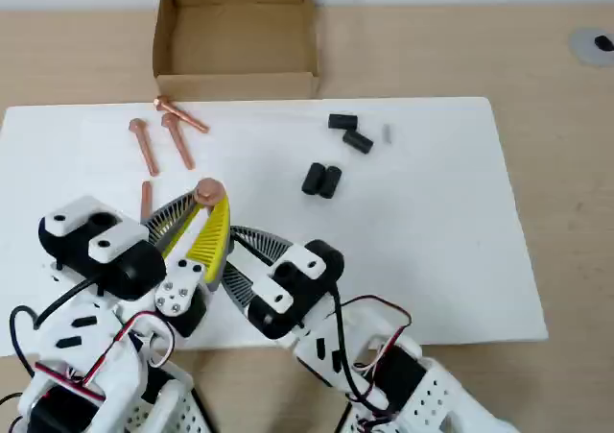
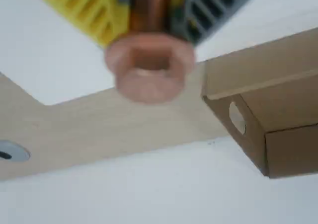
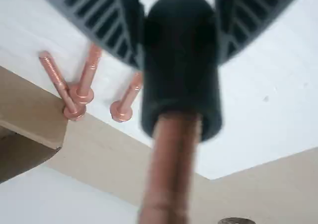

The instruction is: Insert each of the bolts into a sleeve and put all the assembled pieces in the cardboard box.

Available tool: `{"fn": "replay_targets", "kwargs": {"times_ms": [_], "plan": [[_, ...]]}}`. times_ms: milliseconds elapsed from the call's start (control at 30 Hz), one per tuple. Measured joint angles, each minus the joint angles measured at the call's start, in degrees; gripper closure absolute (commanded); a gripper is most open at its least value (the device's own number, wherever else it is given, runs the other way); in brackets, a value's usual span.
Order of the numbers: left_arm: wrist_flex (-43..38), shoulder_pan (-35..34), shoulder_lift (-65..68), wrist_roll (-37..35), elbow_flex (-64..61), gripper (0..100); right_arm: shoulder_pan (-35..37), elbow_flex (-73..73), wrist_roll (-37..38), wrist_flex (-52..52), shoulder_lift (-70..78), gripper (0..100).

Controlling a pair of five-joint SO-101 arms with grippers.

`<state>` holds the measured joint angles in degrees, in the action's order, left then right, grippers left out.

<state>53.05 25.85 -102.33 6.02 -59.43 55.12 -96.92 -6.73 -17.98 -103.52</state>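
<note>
- The left gripper (image 1: 207, 208) has ribbed fingers (image 2: 84, 10), one yellow and one grey. They are clamped tight on the shaft of a copper bolt (image 2: 149, 67) with a smooth, round, flanged head.
- The right gripper (image 3: 180, 30) has dark ribbed fingers (image 3: 99, 15) pressed against both sides of a black sleeve (image 3: 181, 70). The sleeve is a matte cylinder with a rounded end, and a copper shaft meets its open end.
- Both pairs of fingers meet above the near part of the white sheet (image 1: 432, 241) that covers the wooden worktop (image 1: 566, 164).
- The loose bolts (image 1: 176, 135) are threaded and flat-headed. They lie near the sheet's far edge, just in front of the cardboard box (image 1: 235, 85), and one more lies half hidden beside the left arm.
- The loose sleeves (image 1: 314, 179) lie well apart from the bolts, with bare sheet between them. Two touch as a pair and two lie farther back.
</note>
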Motion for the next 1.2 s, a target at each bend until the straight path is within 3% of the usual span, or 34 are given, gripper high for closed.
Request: {"fn": "replay_targets", "kwargs": {"times_ms": [133,300,500,1033,1200], "plan": [[1.23,0.0,0.0,0.09,0.18,99,0.0,0.0,0.0,0.0,0.0,98.8],[3.43,0.62,-0.09,-2.11,0.97,87,-0.09,0.0,-0.09,0.0,0.0,98.9],[7.03,1.23,0.09,-5.8,1.23,87,-0.09,0.0,0.0,0.0,0.0,98.9],[9.85,1.23,0.0,-3.69,1.32,81,-0.09,0.0,0.0,0.0,0.0,98.9],[10.11,-2.81,0.09,-2.81,2.29,80,0.0,0.0,0.0,0.0,0.0,98.9]]}}
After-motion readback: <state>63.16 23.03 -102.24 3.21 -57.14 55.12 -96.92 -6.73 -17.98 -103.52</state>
